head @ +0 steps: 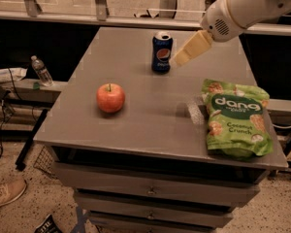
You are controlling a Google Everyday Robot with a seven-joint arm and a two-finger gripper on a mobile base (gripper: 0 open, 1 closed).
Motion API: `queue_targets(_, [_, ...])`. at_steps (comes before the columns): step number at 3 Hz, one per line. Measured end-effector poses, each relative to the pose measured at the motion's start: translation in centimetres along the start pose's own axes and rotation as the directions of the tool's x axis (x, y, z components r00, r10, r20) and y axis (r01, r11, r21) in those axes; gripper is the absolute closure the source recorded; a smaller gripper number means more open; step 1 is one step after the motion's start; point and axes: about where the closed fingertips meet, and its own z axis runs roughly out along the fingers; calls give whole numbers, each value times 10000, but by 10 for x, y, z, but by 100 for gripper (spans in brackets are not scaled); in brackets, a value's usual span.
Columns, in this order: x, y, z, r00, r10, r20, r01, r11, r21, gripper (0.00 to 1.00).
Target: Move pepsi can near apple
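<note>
**Gripper Hung Beside Pepsi Can, Apple Well Apart at Table's Front**

Nearest the camera, at the lower left, the toe of a tan shoe (5,193) rested on the speckled floor. Above it stood the grey table (150,125), with a stack of metal drawers (150,191) under its front edge.

On the tabletop, the right front corner was taken up by a green snack bag (236,120), which lay flat with its printed face up and its lower end reaching the table's edge. To the left of the bag and well apart from it sat the apple (110,97), upright with its stem pointing up, in the left front part of the surface.

Farther back, near the middle of the table, the pepsi can (162,52) stood upright with its logo facing the camera. It was well apart from the apple, behind it and to the right, and nothing was holding it.

Just to the right of the can hung the gripper (178,61), a pale beige piece that slanted down and to the left, with its tip close beside the can. Whether it touched the can could not be told, but it was open. The white arm (247,8) ran from it up to the upper right corner.

Off the table to the left, a clear water bottle (40,71) stood on a low ledge.
</note>
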Motion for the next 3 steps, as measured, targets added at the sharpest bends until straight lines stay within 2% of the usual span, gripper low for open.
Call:
queue_targets(1, [-14, -7, 39, 9993, 363, 104, -362, 9993, -42, 0])
queue_targets(3, [-28, -23, 87, 9936, 1060, 389, -1065, 9943, 98, 0])
